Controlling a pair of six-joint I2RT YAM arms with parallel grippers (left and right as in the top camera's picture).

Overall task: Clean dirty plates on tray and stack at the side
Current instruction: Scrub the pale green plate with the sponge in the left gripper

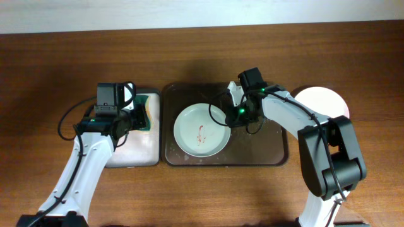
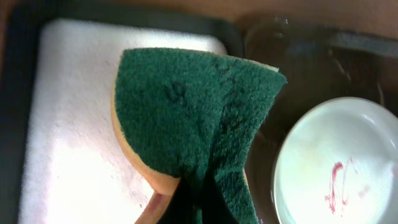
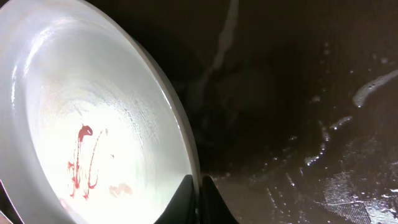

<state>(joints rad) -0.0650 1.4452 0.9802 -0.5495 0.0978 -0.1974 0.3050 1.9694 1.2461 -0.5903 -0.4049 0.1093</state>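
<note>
One dirty plate (image 1: 201,130), pale with a red-brown squiggle, sits on the dark brown tray (image 1: 265,151). My right gripper (image 1: 231,115) is shut on the plate's right rim; in the right wrist view its fingers (image 3: 198,200) pinch the plate's edge (image 3: 93,124) above the wet tray (image 3: 298,93). My left gripper (image 1: 144,115) is shut on a green and yellow sponge (image 2: 199,118), held over the white-lined small tray (image 2: 68,124). The plate (image 2: 336,168) also shows at the right of the left wrist view. Another plate (image 1: 323,101) lies on the table to the right of the tray.
The small black-rimmed tray with white inside (image 1: 132,151) stands left of the brown tray. Wooden table (image 1: 202,195) lies all around. Water streaks speckle the brown tray's surface (image 3: 367,87).
</note>
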